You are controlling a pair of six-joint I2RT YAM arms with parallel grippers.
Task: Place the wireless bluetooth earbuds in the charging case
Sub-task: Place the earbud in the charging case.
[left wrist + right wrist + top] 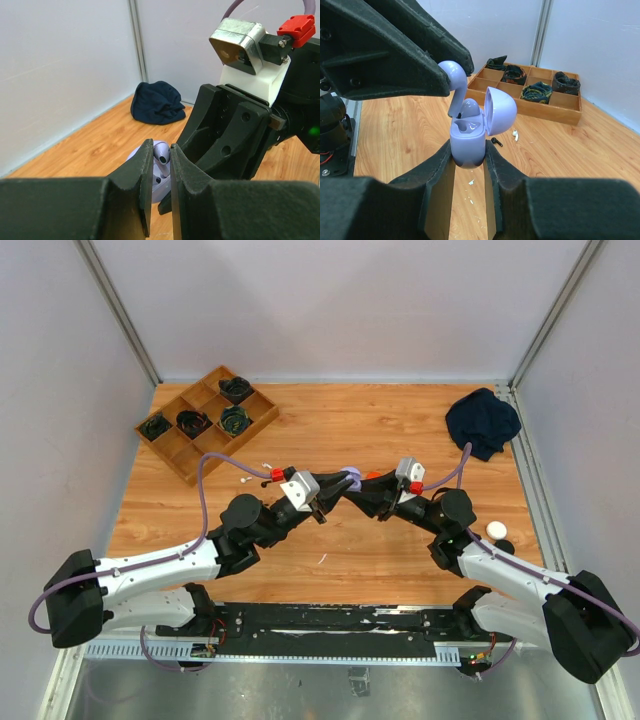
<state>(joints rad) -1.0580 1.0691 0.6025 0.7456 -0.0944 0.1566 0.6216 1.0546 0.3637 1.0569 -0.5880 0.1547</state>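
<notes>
My right gripper [468, 159] clamped on the open lavender charging case [467, 136], my left gripper [161, 167] pinching a lavender earbud [454, 82] whose stem reaches the case's mouth

Lavender charging case [468, 146], lavender earbud [452, 76]; navy cloth [483, 420].

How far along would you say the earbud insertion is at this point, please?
Done: the lavender case, lid open, is clamped in the right gripper, and one bud looks seated. In hand: the left gripper holds a lavender earbud, its stem at the case mouth. Left: pushing it home.
</notes>
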